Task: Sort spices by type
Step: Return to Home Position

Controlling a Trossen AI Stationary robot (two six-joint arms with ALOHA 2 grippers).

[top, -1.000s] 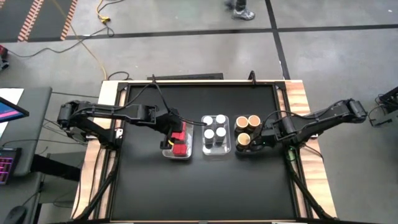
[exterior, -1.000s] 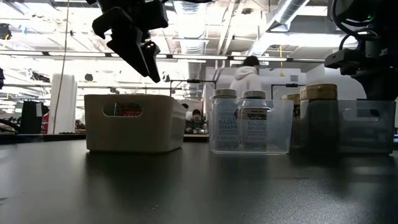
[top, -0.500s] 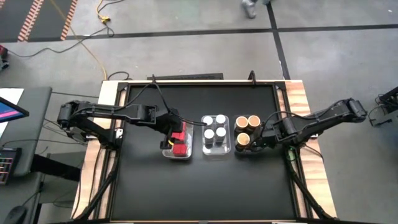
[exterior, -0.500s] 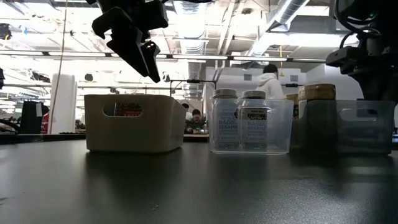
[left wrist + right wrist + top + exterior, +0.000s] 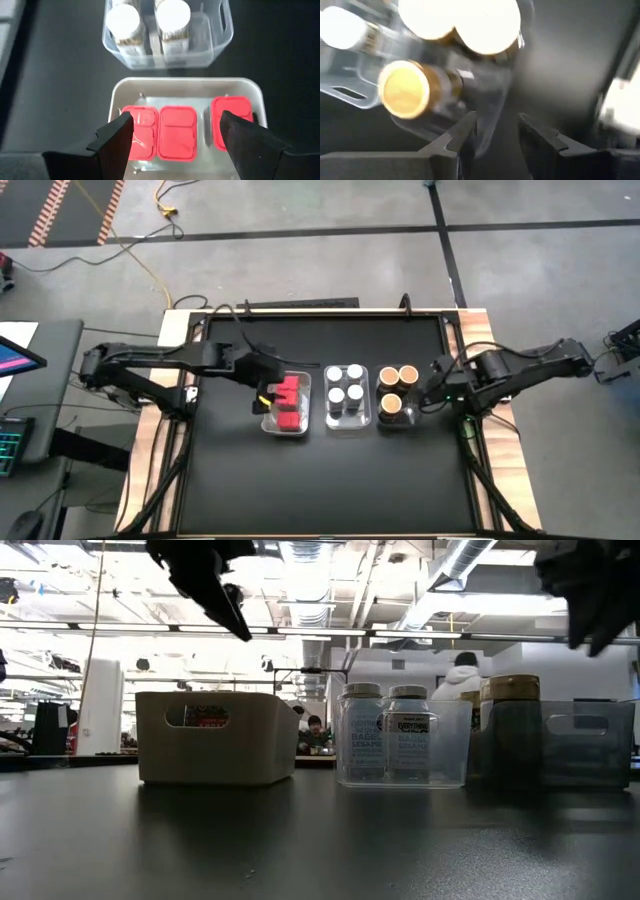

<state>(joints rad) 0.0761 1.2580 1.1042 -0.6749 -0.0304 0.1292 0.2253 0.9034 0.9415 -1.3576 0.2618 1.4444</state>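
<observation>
Table (image 5: 320,480): black top, framed in pale wood, carrying three bins in a row across the middle.
Left arm (image 5: 170,360): stretched in from the left edge toward the row.
Right arm (image 5: 530,365): stretched in from the right edge toward the row.
White bin (image 5: 270,425): leftmost of the row, opaque, a narrow gap away from its neighbour.
Clear bin (image 5: 347,425): middle of the row, see-through walls.
Dark bin (image 5: 405,420): rightmost, smoky walls, just beside the clear bin.
Left gripper (image 5: 262,388): raised over the white bin's left edge, high above it in the low view; fingers (image 5: 117,137) spread wide, nothing between them.
Right gripper (image 5: 432,390): lifted off the table, near the dark bin's right side; fingers (image 5: 465,130) parted by a narrow gap, holding nothing.
White-lidded jars (image 5: 347,393): four, upright, packed two by two inside the clear bin.
Brown-lidded jars (image 5: 398,385): three, upright inside the dark bin, two at the far end and one nearer.
Red boxes (image 5: 177,132): three, standing upright inside the white bin, two touching and one slightly apart.
</observation>
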